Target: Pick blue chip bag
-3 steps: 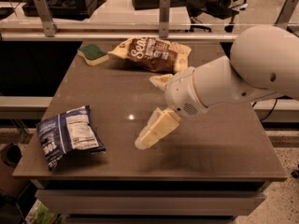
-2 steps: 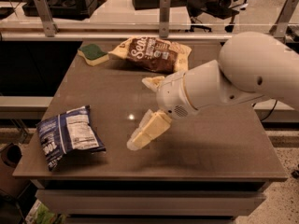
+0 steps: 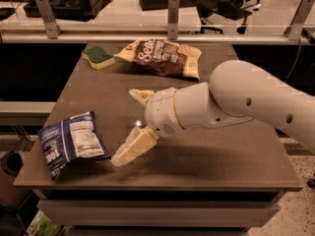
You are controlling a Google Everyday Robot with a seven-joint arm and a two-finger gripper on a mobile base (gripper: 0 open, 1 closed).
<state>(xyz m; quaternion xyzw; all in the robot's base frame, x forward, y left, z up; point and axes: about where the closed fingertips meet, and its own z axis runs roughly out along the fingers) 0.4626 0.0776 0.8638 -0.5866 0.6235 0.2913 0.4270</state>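
The blue chip bag (image 3: 69,141) lies flat at the front left corner of the table (image 3: 221,151), white label panel facing up. My gripper (image 3: 124,126) hangs over the table just right of the bag, pointing left toward it, a short gap away. Its two cream fingers are spread wide apart, one finger (image 3: 140,95) farther back and one (image 3: 133,148) nearer the front edge. Nothing is held between them. The white arm reaches in from the right.
A larger brown-and-cream chip bag (image 3: 162,57) lies at the back middle of the table. A green-and-yellow sponge (image 3: 98,56) sits at the back left. A metal rail with posts (image 3: 172,14) runs behind the table.
My gripper and arm have moved left across the table, closer to the blue chip bag. The fingers stay spread. The bag, sponge and brown bag have not moved.
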